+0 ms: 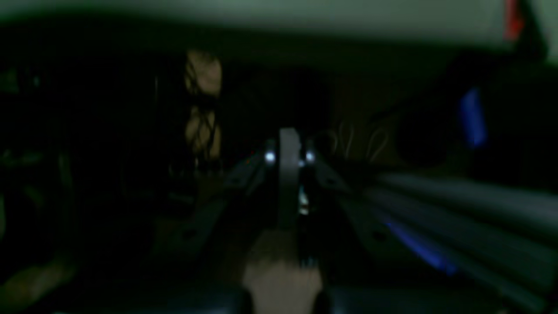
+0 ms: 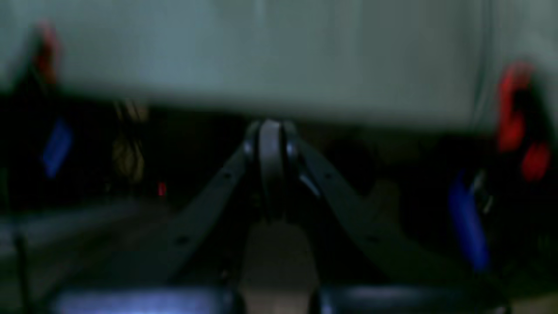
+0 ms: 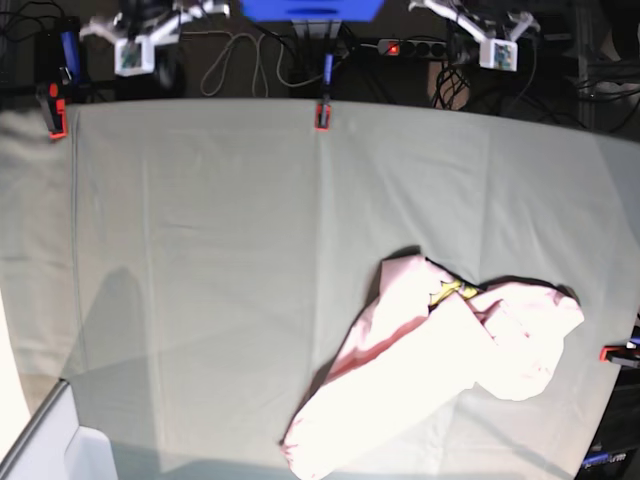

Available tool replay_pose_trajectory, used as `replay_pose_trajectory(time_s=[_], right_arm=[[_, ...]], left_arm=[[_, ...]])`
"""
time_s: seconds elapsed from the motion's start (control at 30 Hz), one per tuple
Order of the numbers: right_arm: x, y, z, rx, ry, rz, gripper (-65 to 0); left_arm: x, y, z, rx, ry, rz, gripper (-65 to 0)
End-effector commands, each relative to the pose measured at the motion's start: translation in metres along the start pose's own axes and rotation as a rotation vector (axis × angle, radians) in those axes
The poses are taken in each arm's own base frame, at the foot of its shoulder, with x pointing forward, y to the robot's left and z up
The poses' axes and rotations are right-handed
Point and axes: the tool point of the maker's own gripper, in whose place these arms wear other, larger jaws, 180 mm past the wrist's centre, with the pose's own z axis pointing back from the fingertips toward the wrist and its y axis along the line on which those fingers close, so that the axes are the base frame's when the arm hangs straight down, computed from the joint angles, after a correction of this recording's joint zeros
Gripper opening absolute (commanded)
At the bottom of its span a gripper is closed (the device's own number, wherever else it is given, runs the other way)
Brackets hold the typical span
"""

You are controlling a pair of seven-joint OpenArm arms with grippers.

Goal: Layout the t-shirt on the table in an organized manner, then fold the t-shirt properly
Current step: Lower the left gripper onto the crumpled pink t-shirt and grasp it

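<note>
Base view: crumpled t-shirt (image 3: 440,370) on table (image 3: 200,250) (lettering hidden, yellow print peeking).

The setting reads as a robotics lab or test bench. The table (image 3: 200,250) is draped in creased grey-green cloth, pinned by a red-and-black clamp (image 3: 322,115) at its far edge and another clamp (image 3: 56,112) at its far left corner. Beyond that far edge lie a power strip (image 3: 412,47) with a lit switch, loose cables (image 3: 235,62) and white robot hardware (image 3: 135,40) on dark flooring.
</note>
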Motion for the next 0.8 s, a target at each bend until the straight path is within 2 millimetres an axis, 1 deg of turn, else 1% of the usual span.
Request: replay_pose_trajectory(time_s=[0.0, 0.13, 0.23, 0.33, 0.43, 0.53, 0.57, 0.63, 0.7, 0.77], right_arm=[[0.020, 0.000, 0.000, 0.004, -0.064, 0.001, -65.0], [0.066, 0.008, -0.014, 0.016, -0.195, -0.016, -65.0], [0.086, 0.014, -0.024, 0.021, -0.253, -0.039, -65.0], [0.100, 0.017, -0.035, 0.011, -0.265, -0.077, -65.0], [0.107, 0.022, -0.048, 0.007, -0.229, -0.118, -65.0], [0.109, 0.026, -0.057, 0.011, -0.183, -0.137, -65.0], [0.110, 0.026, -0.059, 0.013, -0.174, -0.137, -63.7], [0.113, 0.026, -0.061, 0.013, -0.178, -0.137, -61.2], [0.119, 0.024, -0.061, 0.012, -0.194, -0.133, -59.5], [0.126, 0.024, -0.062, 0.012, -0.209, -0.133, -57.8]], left_arm=[[0.015, 0.009, 0.005, 0.022, -0.048, -0.008, -65.0], [0.048, 0.028, 0.009, 0.101, -0.143, 0.032, -65.0], [0.084, 0.036, 0.008, 0.140, -0.250, 0.060, -65.0], [0.113, 0.036, 0.004, 0.140, -0.329, 0.064, -65.0], [0.137, 0.035, -0.004, 0.131, -0.390, 0.066, -64.9], [0.153, 0.032, -0.014, 0.121, -0.397, 0.074, -64.8], [0.156, 0.031, -0.018, 0.116, -0.380, 0.076, -64.1], [0.167, 0.027, -0.028, 0.106, -0.364, 0.099, -59.9], [0.180, 0.023, -0.035, 0.102, -0.368, 0.134, -51.5], [0.193, 0.019, -0.042, 0.090, -0.376, 0.143, -40.0]])
